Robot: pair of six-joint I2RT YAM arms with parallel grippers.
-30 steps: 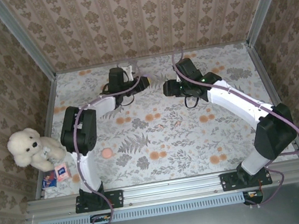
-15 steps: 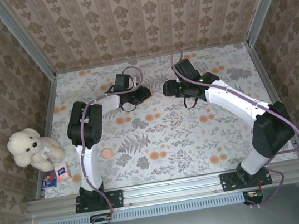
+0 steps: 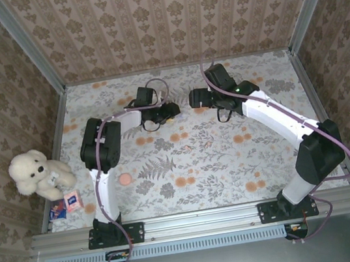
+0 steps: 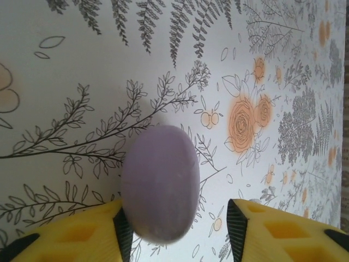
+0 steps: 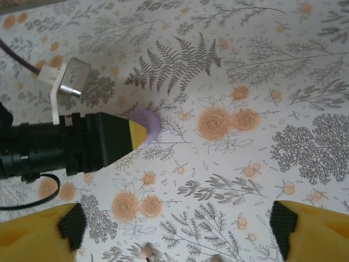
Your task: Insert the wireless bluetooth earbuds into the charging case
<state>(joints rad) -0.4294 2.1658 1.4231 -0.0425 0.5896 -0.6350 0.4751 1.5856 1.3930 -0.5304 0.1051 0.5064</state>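
Observation:
The charging case [image 4: 160, 183] is a smooth lavender oval, closed, lying between my left gripper's [image 4: 180, 218] yellow fingers. It leans on the left pad [image 4: 123, 229], and a clear gap separates it from the right pad [image 4: 235, 226], so the jaws are open. In the right wrist view the case [image 5: 147, 123] pokes out past the left gripper's fingertip [image 5: 137, 135]. My right gripper [image 5: 177, 224] stands wide open over the bare cloth with nothing between its fingers. One small pinkish piece [image 5: 144, 252], perhaps an earbud, lies at that view's bottom edge. From above, the left gripper [image 3: 172, 110] and the right gripper [image 3: 194, 98] face each other at the table's back middle.
A floral cloth [image 3: 186, 162] covers the table, and patterned walls [image 3: 165, 20] close it on three sides. A white teddy bear [image 3: 33, 173] lies over the left rail, and small cards [image 3: 68, 203] lie just inside it. A pale orange round spot [image 3: 125, 178] shows near the left arm.
My left gripper moved down toward the table, then opened its jaws off the case. The right gripper opened wider.

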